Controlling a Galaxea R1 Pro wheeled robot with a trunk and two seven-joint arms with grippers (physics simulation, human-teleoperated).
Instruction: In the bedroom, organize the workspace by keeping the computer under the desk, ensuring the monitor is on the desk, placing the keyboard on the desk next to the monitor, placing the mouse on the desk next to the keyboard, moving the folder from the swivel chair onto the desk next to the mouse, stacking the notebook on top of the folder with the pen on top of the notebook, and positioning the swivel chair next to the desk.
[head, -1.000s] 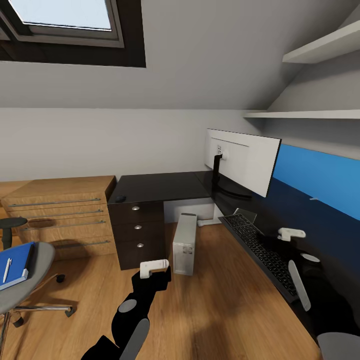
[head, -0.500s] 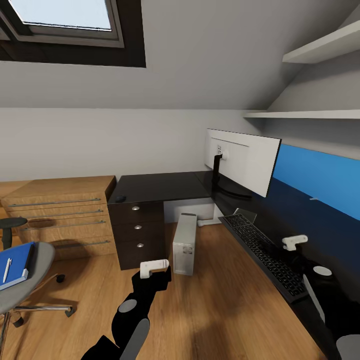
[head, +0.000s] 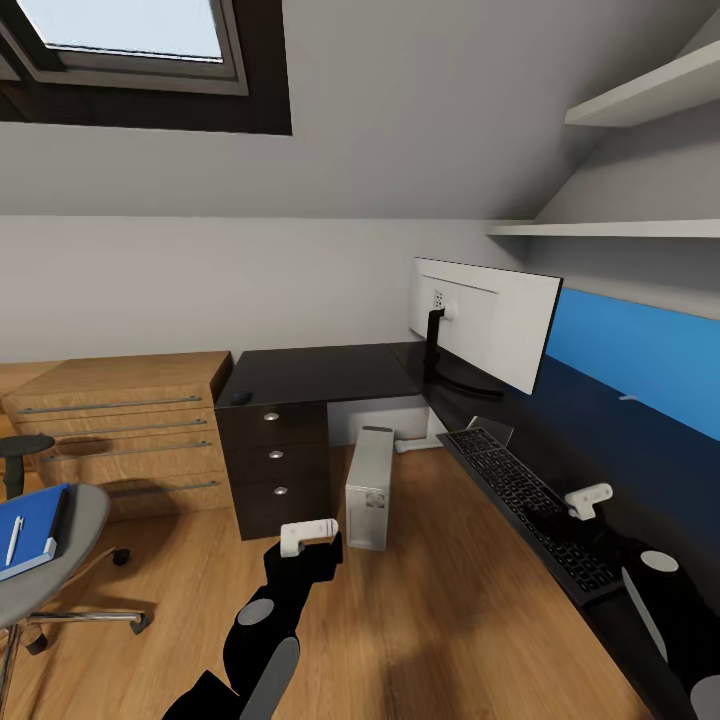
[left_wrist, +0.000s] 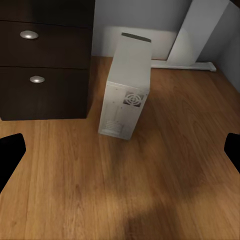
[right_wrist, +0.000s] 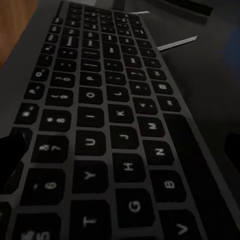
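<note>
The keyboard (head: 520, 496) lies along the near edge of the tabletop (head: 320, 372) at right, near the monitor (head: 487, 320), its long side overhanging or flush with the edge; which, I cannot tell. It looks slim, stiff and light, with a smooth thin rim that gives little to grip; my guess is the best hold is across its narrow width at one end, or a push flat along the glossy top, where it should slide easily. The right gripper (head: 588, 497) hangs just above its near end, and the right wrist view looks low along the keys (right_wrist: 100, 125) with the dark fingers wide apart at both sides, holding nothing. The computer (head: 369, 487) stands on the floor by the drawers (head: 275, 452), partly under the tabletop. The left gripper (head: 308, 535) hovers over bare floor before it, fingers spread and empty. Far left, the folder (head: 35, 520) and pen (head: 14, 541) rest on the chair (head: 45, 560).
</note>
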